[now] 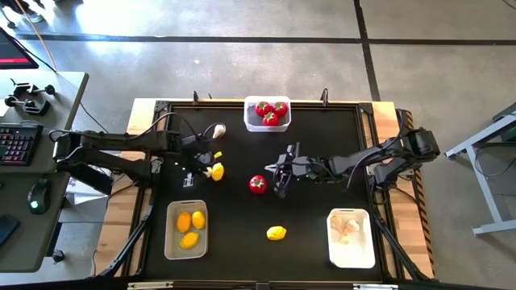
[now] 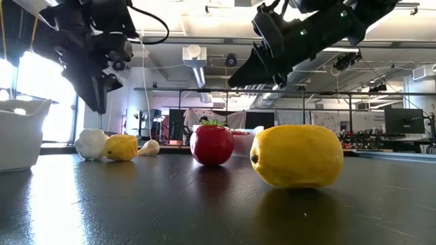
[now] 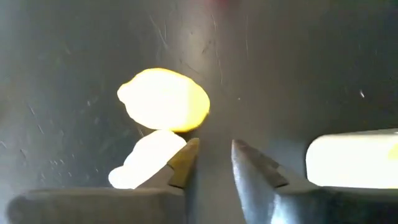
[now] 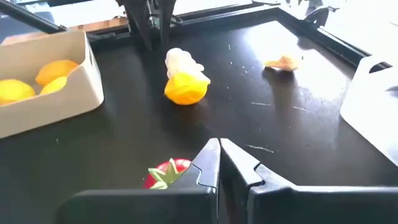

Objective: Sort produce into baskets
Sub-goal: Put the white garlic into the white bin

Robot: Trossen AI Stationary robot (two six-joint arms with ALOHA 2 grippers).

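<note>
Carefully now: my left gripper (image 1: 196, 172) hangs with a narrow gap just beside a lemon (image 1: 216, 171) touching a garlic bulb (image 3: 147, 159).
Closing here could pinch both or nudge the glossy yellow lemon away; my right gripper (image 1: 278, 179), fingers together, hovers beside the red, green-topped tomato (image 1: 257, 184) mid-table.
</note>
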